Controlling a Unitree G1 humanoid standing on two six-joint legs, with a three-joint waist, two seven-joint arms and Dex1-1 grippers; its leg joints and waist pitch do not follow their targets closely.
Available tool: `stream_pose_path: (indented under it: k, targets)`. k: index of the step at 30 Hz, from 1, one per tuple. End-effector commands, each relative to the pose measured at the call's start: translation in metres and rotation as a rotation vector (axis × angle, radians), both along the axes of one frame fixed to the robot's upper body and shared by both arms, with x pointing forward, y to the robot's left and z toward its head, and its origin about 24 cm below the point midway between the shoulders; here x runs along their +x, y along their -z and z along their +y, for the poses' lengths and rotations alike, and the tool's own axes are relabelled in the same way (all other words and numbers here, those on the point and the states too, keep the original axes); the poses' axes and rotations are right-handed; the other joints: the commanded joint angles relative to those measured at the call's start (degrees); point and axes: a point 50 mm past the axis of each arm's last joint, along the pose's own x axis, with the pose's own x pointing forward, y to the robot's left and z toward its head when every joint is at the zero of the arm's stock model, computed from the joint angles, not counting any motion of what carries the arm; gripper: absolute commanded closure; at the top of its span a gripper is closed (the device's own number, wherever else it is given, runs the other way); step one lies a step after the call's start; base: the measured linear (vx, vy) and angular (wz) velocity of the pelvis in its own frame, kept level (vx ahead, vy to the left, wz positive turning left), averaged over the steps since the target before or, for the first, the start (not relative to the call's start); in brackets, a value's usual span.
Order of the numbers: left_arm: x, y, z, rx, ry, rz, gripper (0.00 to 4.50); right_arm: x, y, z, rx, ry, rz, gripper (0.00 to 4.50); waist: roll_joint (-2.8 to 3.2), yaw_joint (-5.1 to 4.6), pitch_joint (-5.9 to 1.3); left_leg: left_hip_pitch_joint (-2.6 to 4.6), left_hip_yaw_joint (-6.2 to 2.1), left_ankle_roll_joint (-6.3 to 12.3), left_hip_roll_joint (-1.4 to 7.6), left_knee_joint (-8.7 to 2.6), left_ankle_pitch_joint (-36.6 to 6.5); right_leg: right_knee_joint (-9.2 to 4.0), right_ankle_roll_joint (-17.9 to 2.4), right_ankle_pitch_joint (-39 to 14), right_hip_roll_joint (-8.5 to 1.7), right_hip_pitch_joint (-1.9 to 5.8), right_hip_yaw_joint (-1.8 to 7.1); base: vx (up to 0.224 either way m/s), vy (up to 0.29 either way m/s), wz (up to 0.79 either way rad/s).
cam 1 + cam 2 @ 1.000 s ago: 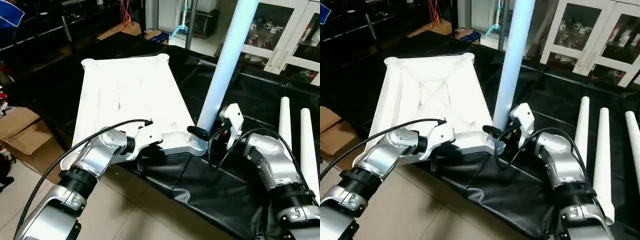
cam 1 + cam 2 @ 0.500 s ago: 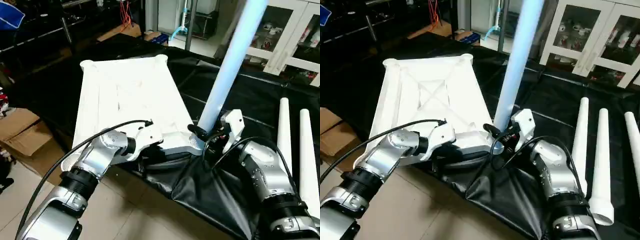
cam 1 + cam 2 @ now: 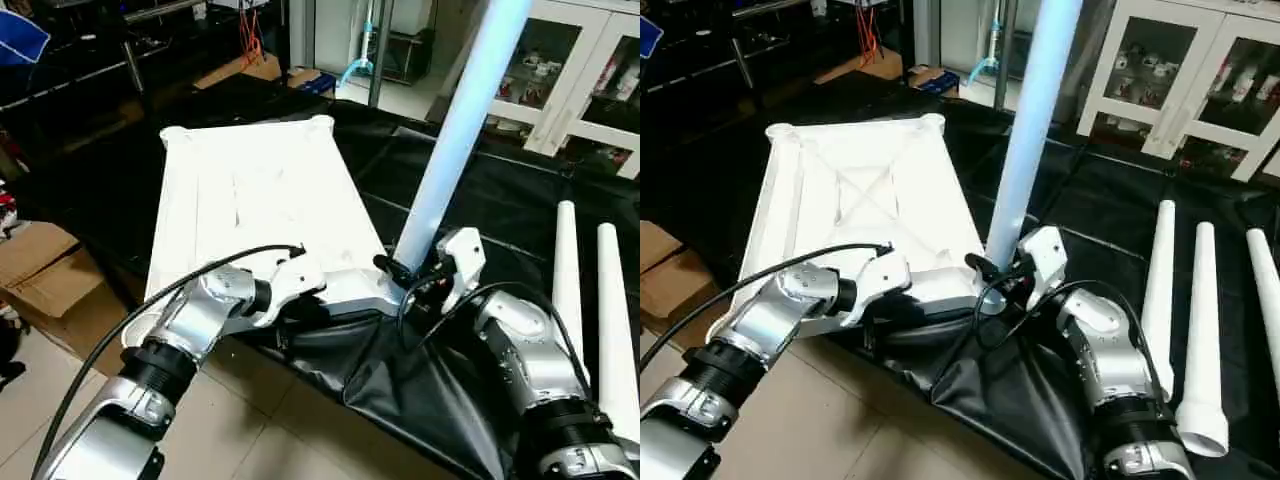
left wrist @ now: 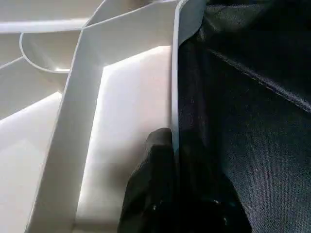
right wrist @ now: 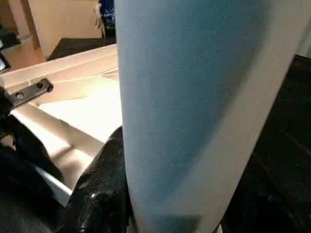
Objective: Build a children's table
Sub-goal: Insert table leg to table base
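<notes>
Right wrist view: my right claw (image 3: 998, 277) grasps the long white tubular plastic leg (image 3: 1025, 160) near its foot, upright in the near corner socket (image 3: 392, 291) of the white ribbed rectangular plastic tabletop (image 3: 262, 200); my left claw (image 4: 167, 160) pinches its rim; judging we're mid-screwing, next I twist the leg home.

The upright leg (image 3: 450, 140) blocks the top's (image 3: 250, 190) near right corner, with the right end effector (image 3: 415, 275) around its base. Open black worktop (image 3: 1110, 215) lies between it and the spare legs (image 3: 1180, 320) lying on the right.
</notes>
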Motion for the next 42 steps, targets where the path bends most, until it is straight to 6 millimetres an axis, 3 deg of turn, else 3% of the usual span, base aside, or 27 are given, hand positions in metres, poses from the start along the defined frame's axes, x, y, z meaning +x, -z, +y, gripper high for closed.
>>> stream_pose_path:
  k: [1, 8, 12, 14, 15, 17, 21, 22, 26, 30, 37, 42]
  targets:
    - [-0.003, 0.01, 0.002, -0.019, -0.039, 0.033, 4.5, -0.031, 0.061, -0.007, -0.158, -0.043, 0.297, 2.64, -0.41, 0.01, -0.3, 0.67, -2.45, -1.07, 3.87, -6.09, -23.62, -5.56, -10.0, -18.27, -3.02, -0.89, 1.87, 0.0, 0.0, 0.0]
    - [-0.003, 0.009, 0.002, -0.02, -0.035, 0.032, 4.5, -0.034, 0.059, -0.008, -0.178, -0.168, 0.37, 2.64, -0.42, 0.03, -0.31, 0.59, -2.41, -0.51, 3.91, -6.14, -22.96, -5.5, -10.45, -17.0, -2.85, -0.73, 1.77, 0.0, 0.0, 0.0]
    - [-0.003, 0.006, 0.0, -0.036, -0.031, 0.034, 4.5, -0.018, 0.034, -0.01, 0.004, -0.135, 0.364, 2.64, -0.48, 0.34, -0.54, 0.54, -2.17, 0.72, 3.91, -5.98, -19.57, -5.21, -11.74, -12.57, -2.93, -0.3, 1.83, 0.0, 0.0, 0.0]
    - [-0.003, 0.006, 0.001, -0.036, -0.028, 0.035, 4.5, -0.014, 0.027, -0.012, 0.009, -0.149, 0.352, 2.64, -0.38, 0.57, -0.75, 0.43, -2.11, 1.42, 3.93, -5.79, -16.72, -4.82, -12.65, -8.55, -2.9, 0.06, 1.65, 0.0, 0.0, 0.0]
    - [-0.003, 0.006, 0.001, -0.034, -0.021, 0.036, 4.5, -0.012, 0.019, -0.018, -0.038, -0.209, 0.338, 2.64, -0.03, 0.71, -0.67, 0.39, -2.0, 1.93, 3.92, -5.72, -15.25, -4.67, -13.3, -6.18, -2.89, 0.06, 1.59, 0.0, 0.0, 0.0]
    - [-0.004, 0.006, 0.001, -0.032, -0.012, 0.036, 4.5, -0.012, 0.012, -0.024, -0.102, -0.276, 0.33, 2.64, -0.37, 0.95, -0.85, 0.47, -1.78, 3.32, 3.86, -5.26, -13.08, -4.38, -14.29, -3.02, -2.81, 0.39, 1.43, 0.0, 0.0, 0.0]
    - [-0.004, 0.004, 0.001, -0.037, -0.01, 0.034, 4.5, -0.008, -0.005, -0.031, -0.127, -0.333, 0.32, 2.64, -0.28, 1.96, -0.97, 0.49, -1.46, 6.3, 3.9, -4.64, -7.77, -3.85, -15.53, 1.54, -3.04, 0.7, 1.43, 0.0, 0.0, 0.0]
    - [-0.004, 0.004, 0.001, -0.038, -0.01, 0.033, 4.5, -0.007, -0.01, -0.031, -0.131, -0.346, 0.32, 2.64, -0.75, 2.2, -1.04, 0.44, -1.39, 6.96, 3.96, -4.51, -6.22, -3.63, -15.79, 3.18, -2.97, 0.86, 1.37, 0.0, 0.0, 0.0]
    - [-0.005, 0.005, 0.002, -0.04, -0.011, 0.036, 4.5, -0.006, -0.016, -0.03, -0.181, -0.38, 0.297, 2.64, -0.53, 3.02, -1.07, 0.56, -1.23, 8.26, 3.98, -4.15, -3.96, -3.19, -16.21, 5.23, -2.98, 0.76, 1.27, 0.0, 0.0, 0.0]
    - [-0.006, 0.006, 0.002, -0.041, -0.01, 0.039, 4.5, -0.004, -0.018, -0.025, -0.18, -0.371, 0.264, 2.64, -0.76, 3.02, -0.74, 0.4, -1.2, 7.82, 3.94, -4.21, -5.04, -3.36, -16.01, 2.29, -3.03, 0.6, 1.35, 0.0, 0.0, 0.0]
    - [-0.006, 0.004, 0.002, -0.043, -0.01, 0.029, 4.5, 0.006, -0.029, -0.015, -0.156, -0.328, 0.186, 2.64, -0.48, 2.62, -0.55, 0.59, -1.36, 5.45, 3.98, -4.61, -8.02, -3.68, -15.79, -2.22, -2.97, 0.52, 1.47, 0.0, 0.0, 0.0]
    - [-0.005, 0.003, 0.002, -0.047, -0.032, 0.008, 4.5, -0.005, -0.016, -0.014, -0.135, -0.295, 0.191, 2.64, -0.43, 2.7, -0.57, 0.48, -1.31, 5.89, 3.91, -4.43, -6.11, -3.44, -15.61, 1.34, -3.01, 0.65, 1.58, 0.0, 0.0, 0.0]
